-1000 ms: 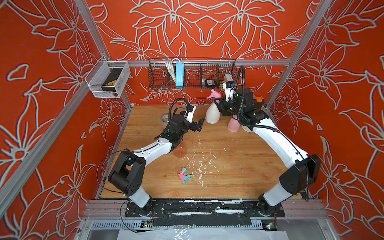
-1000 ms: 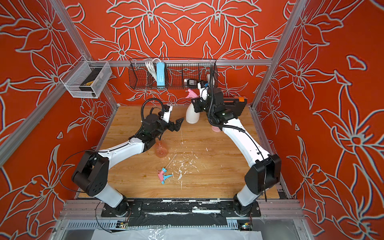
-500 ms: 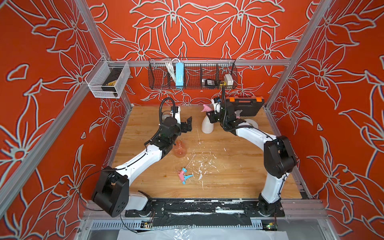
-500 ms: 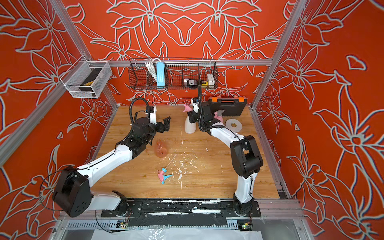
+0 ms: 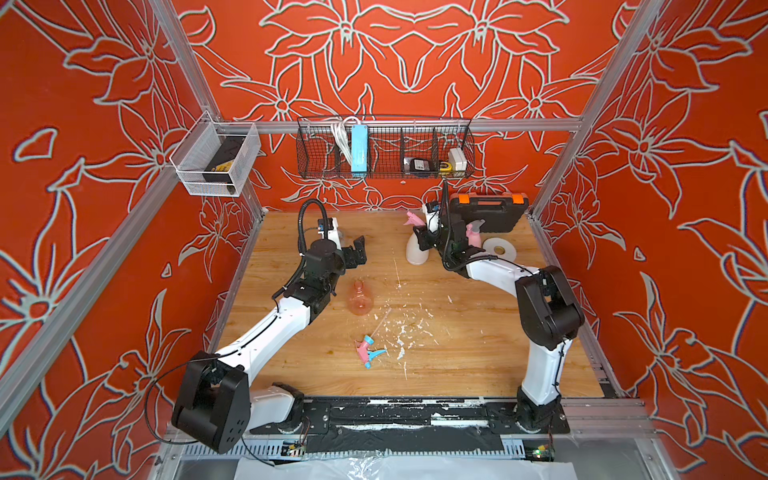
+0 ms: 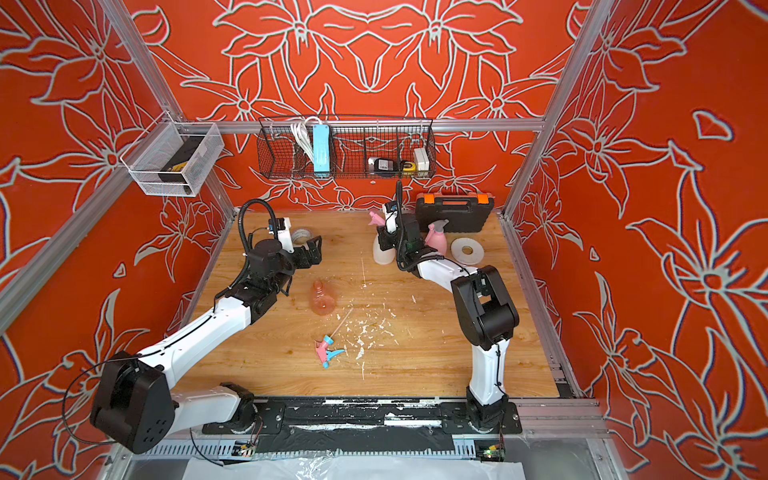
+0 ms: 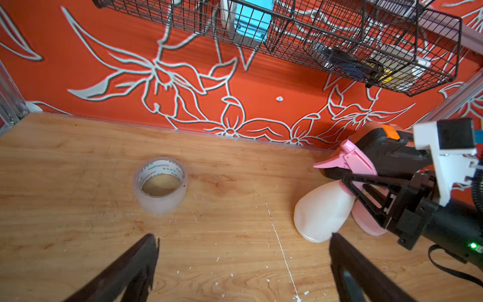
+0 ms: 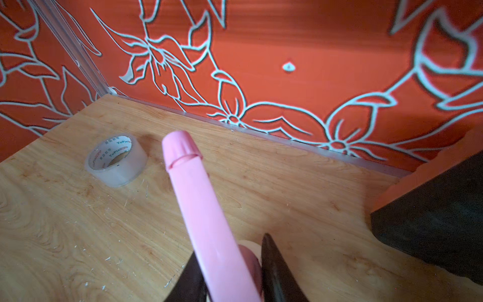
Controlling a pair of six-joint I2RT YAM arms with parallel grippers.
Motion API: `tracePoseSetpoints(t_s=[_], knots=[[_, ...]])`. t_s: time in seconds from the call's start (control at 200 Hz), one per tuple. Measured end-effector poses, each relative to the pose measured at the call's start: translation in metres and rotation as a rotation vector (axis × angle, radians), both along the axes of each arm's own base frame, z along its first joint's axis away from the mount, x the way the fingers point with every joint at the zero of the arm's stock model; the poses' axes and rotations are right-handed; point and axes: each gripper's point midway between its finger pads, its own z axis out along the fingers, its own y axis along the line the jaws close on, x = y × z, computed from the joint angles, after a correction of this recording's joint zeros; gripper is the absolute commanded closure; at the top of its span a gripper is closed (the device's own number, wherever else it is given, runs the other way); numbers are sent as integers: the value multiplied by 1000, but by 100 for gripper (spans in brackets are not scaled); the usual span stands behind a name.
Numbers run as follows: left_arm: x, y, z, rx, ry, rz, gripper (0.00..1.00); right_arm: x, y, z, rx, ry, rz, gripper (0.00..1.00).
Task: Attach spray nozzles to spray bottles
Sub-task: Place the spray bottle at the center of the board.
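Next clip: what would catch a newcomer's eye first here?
The right tool is clamped on the pink nozzle atop the white bottle at the back of the table. Mid-table, a clear orange bottle stands without a nozzle, and a pink-and-blue nozzle lies loose nearer the front. The left tool hangs open and empty.

Right wrist view: the pink nozzle [image 8: 206,209] covers almost all of the white bottle [image 7: 321,209], and the bottom edge crops the right gripper [image 8: 230,258]. Left wrist view: the pink bottle [image 7: 367,227] stands mostly behind the white bottle, and the left gripper [image 7: 244,236] is cropped. In a top view, the left arm half hides the tape roll [image 6: 300,236]. The wire basket [image 5: 386,158] holds a blue block, a white cable and a yellow tape measure, among other things.
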Motion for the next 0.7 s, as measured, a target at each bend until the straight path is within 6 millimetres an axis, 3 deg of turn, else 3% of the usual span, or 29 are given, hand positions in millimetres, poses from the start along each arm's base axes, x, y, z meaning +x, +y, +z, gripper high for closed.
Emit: tracePoseSetpoints(t_s=[0.175,0.355,0.43,0.591,0.701], knots=[[-1,-1,-1,-39,8,-10,2,-2,-3,-7,-6,-2,-10,80],[-8,-1,-8,-58,20,-13,2,-6,-3,-9,1,-4,-12,49],[-10,0,-10,-62,25,-12,2,-11,-4,-16,-10,9,-9,41],[-12,2,-12,-73,30,-2,2,-27,-7,-29,-37,55,-4,33],[-13,7,-16,-87,49,16,2,-40,-11,-18,-39,52,-6,31]])
